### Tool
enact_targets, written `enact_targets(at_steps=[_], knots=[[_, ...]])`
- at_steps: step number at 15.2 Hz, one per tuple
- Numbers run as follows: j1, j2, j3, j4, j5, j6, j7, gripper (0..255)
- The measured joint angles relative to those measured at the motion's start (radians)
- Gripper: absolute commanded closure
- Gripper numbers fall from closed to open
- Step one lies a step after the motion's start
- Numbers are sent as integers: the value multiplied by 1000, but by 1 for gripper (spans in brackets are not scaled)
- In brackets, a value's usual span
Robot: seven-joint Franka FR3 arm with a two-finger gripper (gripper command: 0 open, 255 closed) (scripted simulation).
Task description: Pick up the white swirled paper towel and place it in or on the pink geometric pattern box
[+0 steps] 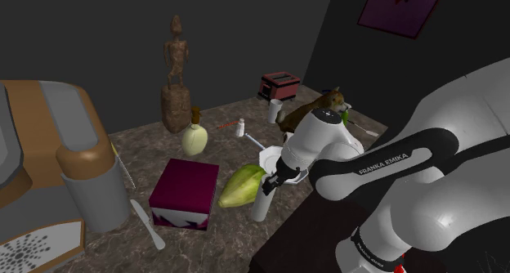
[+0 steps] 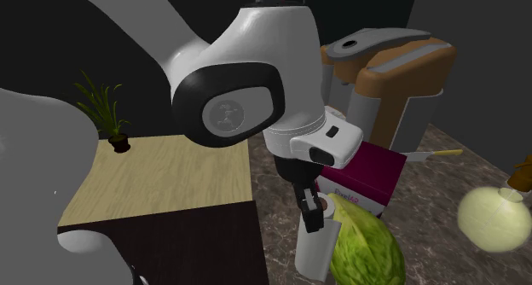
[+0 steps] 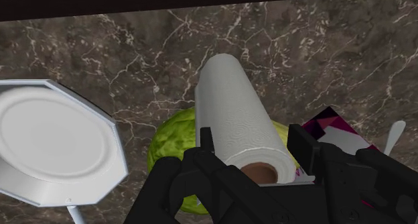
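Note:
The white swirled paper towel roll [image 1: 261, 204] [image 2: 314, 253] [image 3: 231, 115] stands upright on the dark marble counter, against a green cabbage [image 1: 241, 185] [image 3: 171, 139]. My black gripper [image 1: 268, 185] [image 2: 314, 215] [image 3: 254, 149] is down over the roll's top, open. One finger is on each side of the roll, and a thin gap shows at one finger. The pink geometric pattern box [image 1: 186, 190] [image 2: 375, 172] [image 3: 331, 129] sits just beyond the cabbage, toward the shoulder view's left, its lid flat and bare.
A white octagonal pan [image 3: 53, 142] [image 1: 268, 157] lies beside the roll. A white knife [image 1: 147, 222] and a large orange and grey appliance [image 1: 73, 149] are left of the box. Farther back stand a yellow vase [image 1: 194, 139], a wooden statue [image 1: 174, 83] and a red toaster [image 1: 280, 85].

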Motion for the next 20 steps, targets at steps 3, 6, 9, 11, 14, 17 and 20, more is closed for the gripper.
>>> enact_targets(at_steps=[3,6,9,11,14,17,20], knots=[[3,-22,-6,5,1,-27,-4,255],[12,-83,-19,15,3,-97,-10,255],[18,-134,-28,31,3,-165,-12,255],[20,-169,-36,44,0,-212,-16,255],[18,-207,-48,65,-5,-270,-23,255],[19,-242,-56,86,-9,-326,-24,255],[19,-280,-65,110,-14,-388,-27,255]])
